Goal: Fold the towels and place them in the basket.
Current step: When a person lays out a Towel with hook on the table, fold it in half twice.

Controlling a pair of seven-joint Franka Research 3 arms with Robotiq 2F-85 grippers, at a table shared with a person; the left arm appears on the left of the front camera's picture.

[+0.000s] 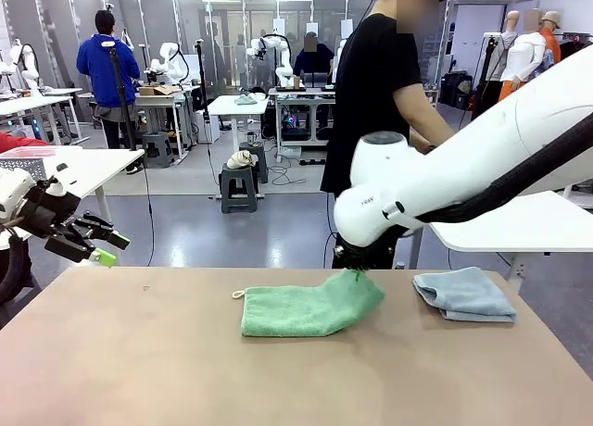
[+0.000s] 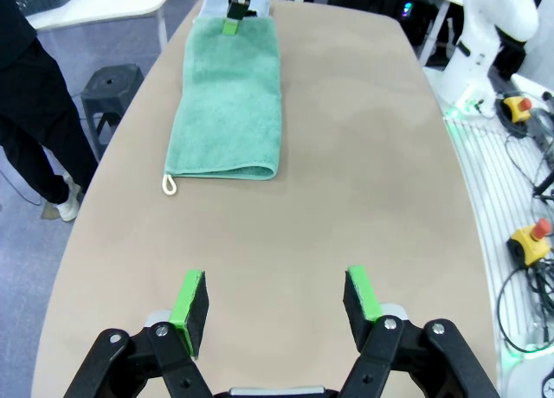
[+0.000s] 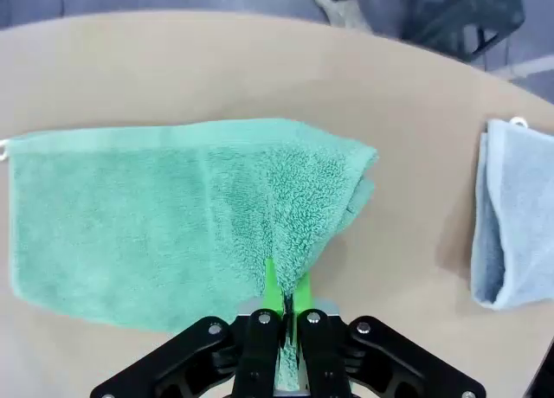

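Observation:
A mint green towel [image 1: 301, 307] lies folded in half lengthwise on the tan table, its corner loop at the left end. My right gripper [image 1: 357, 274] is shut on its far right edge and lifts that end slightly; in the right wrist view the cloth [image 3: 173, 216] bunches up between the fingers [image 3: 286, 307]. A pale blue-grey towel [image 1: 463, 294] lies folded at the right [image 3: 515, 216]. My left gripper [image 1: 102, 245] hangs open off the table's left edge; its pads [image 2: 189, 301] stand wide apart above bare table, short of the green towel [image 2: 229, 95]. The basket is on the white table at the far left.
A person in black [image 1: 380, 93] stands at the far side behind my right arm. A white table [image 1: 519, 227] is at the right, another [image 1: 83, 167] at the left. Bare table surface [image 1: 278, 380] lies in front of the towels.

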